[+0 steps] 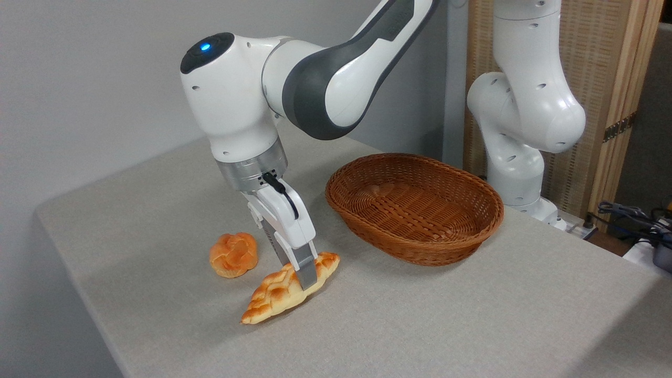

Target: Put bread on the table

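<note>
The bread point(273, 296), a braided golden loaf with pointed ends, lies on the grey-beige table point(420, 320) in front of the basket, its left tip resting on the cloth. My gripper point(302, 278) reaches down from above and its fingers point(306, 268) straddle the loaf's middle, partly open. The loaf's right end sits slightly higher than the left. Whether the whole loaf rests on the cloth cannot be told.
A small round orange bun point(233, 254) sits just left of the gripper. An empty brown wicker basket point(415, 207) stands to the right and behind. The arm's base point(525, 157) rises at the back right, with cables point(630, 215) beyond the table edge.
</note>
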